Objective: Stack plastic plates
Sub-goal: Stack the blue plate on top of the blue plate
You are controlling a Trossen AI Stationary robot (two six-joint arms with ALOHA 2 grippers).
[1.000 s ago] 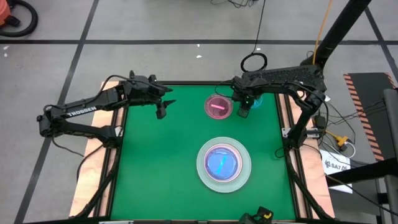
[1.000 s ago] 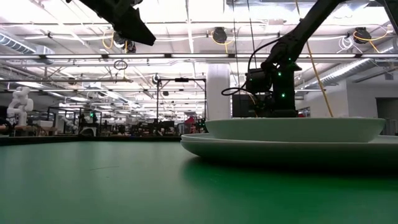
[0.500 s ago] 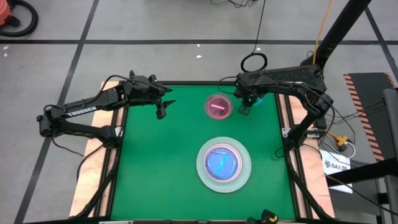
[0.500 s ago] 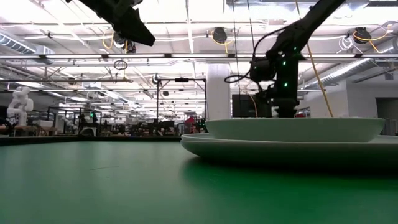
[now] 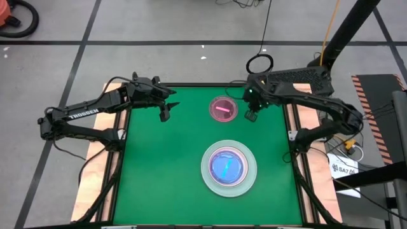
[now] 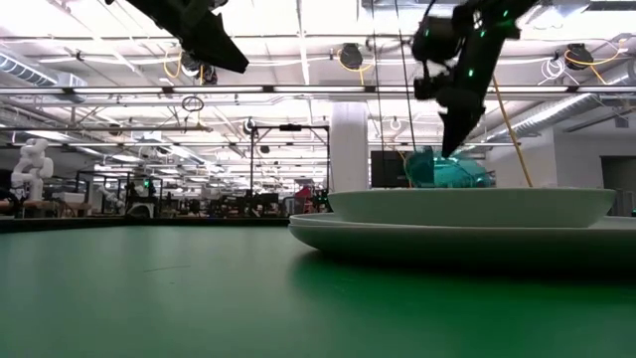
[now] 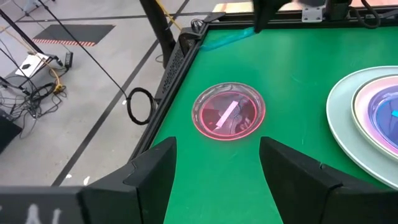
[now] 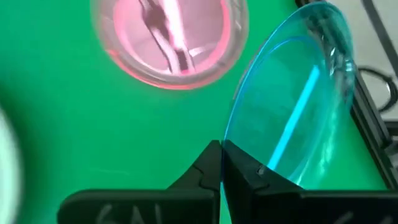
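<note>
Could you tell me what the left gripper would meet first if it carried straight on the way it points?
Probably the pink plate: it lies straight ahead of the open left gripper, with only bare green table between them, though depth is hard to judge.

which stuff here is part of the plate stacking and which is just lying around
Part of the job:
- teal plate, tilted, pinched at its rim by the right gripper
- pink plate on the green mat
- stack of larger plates near the front
- left gripper, open, waiting at the left

Just lying about:
- coiled black cable on the floor
- yellow cable
</note>
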